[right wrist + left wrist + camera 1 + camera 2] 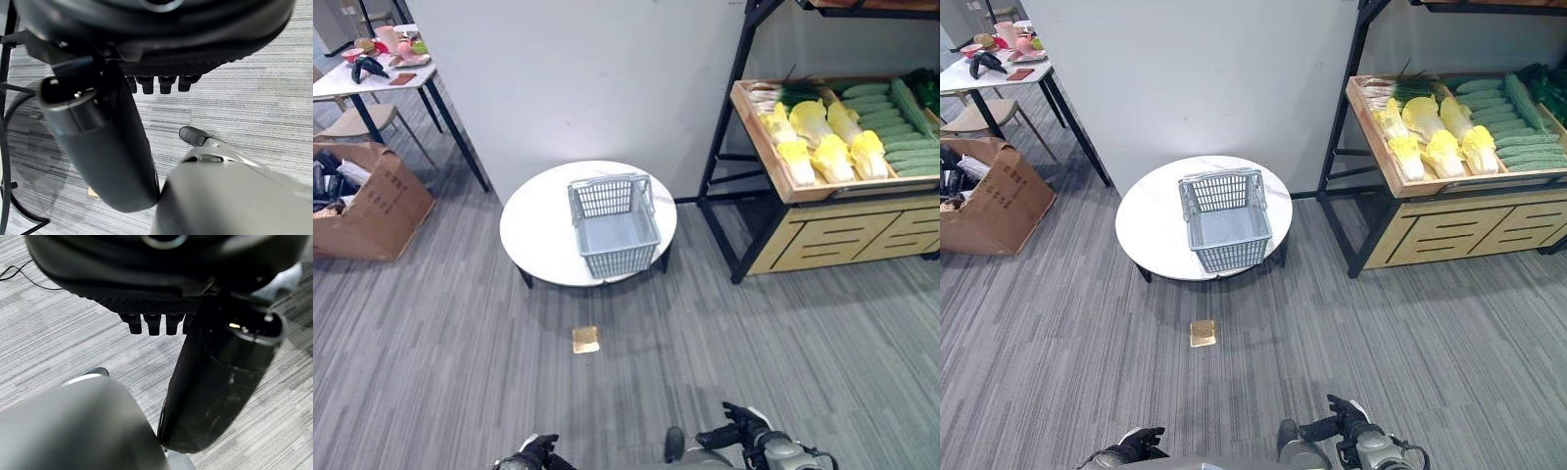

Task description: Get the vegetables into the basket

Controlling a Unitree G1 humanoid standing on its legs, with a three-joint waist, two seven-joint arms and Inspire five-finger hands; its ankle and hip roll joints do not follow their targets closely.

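1. Surroundings: round white bench (543, 230) in the middle of the grey floor, in front of a white wall. Cardboard box (367, 206) to the left, another bench (372, 76) with small clutter far left. Small tan square (585, 340) on the floor just in front of the round bench.
2. Basket (615, 225) – grey, slotted, empty, sits on the round bench right of centre; handle folded back at the far rim. Long axis runs roughly away from the robot.
3. Vegetables (832, 137) – on the tilted wooden shelf (783, 176) at right, well apart from the basket. Yellow-white cabbages with long axes up the slope; cucumbers stacked crosswise beside them.
4. Left hand (536, 452) and right hand (736, 427) low near the bottom edge, both empty with fingers relaxed.
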